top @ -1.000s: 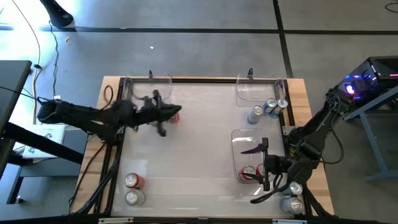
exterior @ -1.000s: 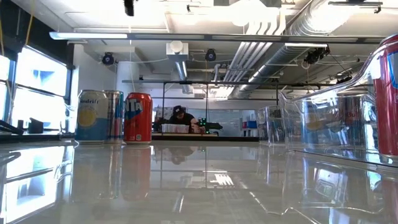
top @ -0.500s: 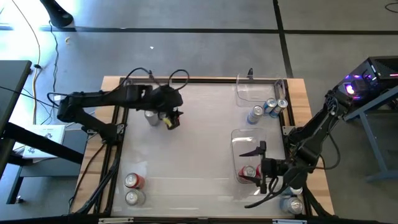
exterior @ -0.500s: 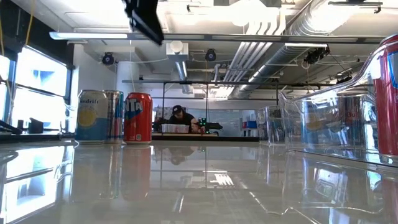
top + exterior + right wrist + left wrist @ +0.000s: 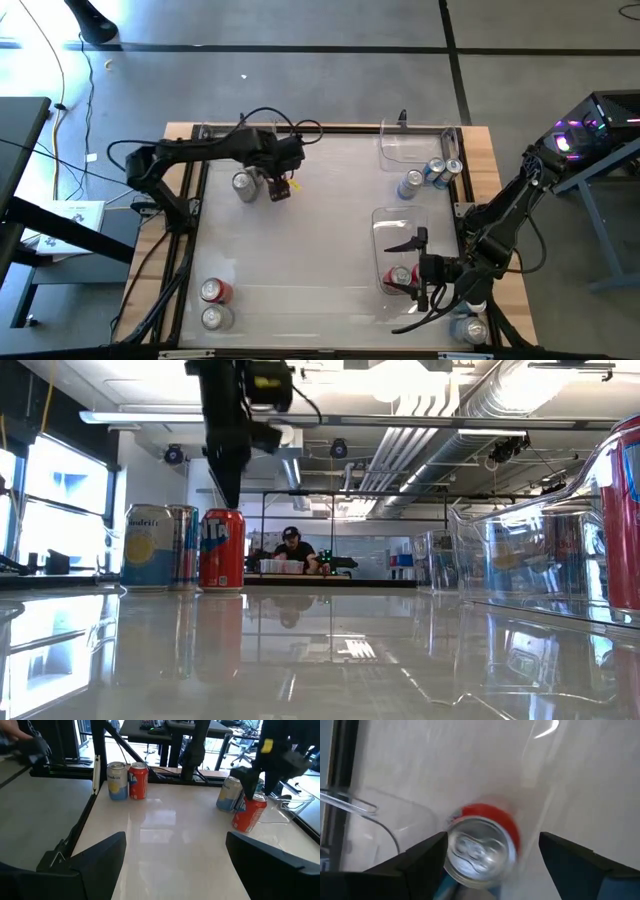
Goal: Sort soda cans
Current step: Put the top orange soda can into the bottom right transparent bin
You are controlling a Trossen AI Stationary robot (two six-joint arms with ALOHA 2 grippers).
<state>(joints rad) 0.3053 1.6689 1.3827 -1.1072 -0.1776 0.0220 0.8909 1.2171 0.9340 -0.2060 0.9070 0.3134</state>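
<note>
- the left arm [image 5: 200,155] has swung in from the table's left edge toward the clear bin [image 5: 238,135] at the far left corner, and now reaches along the table's far side.
- the left gripper [image 5: 281,186] was closed and empty, high above the table, a second ago; now it points down over a red can, just in front of the bin.
- the red can [image 5: 482,845] stands upright on the table beside a silver can [image 5: 243,184], which was hidden under the arm before.
- the left gripper's fingers [image 5: 427,855] have parted and stand on either side of the red can's top, no longer closed.
- in the low view, the gripper [image 5: 226,445] has come down from the top edge to just above the red can [image 5: 222,549].
</note>
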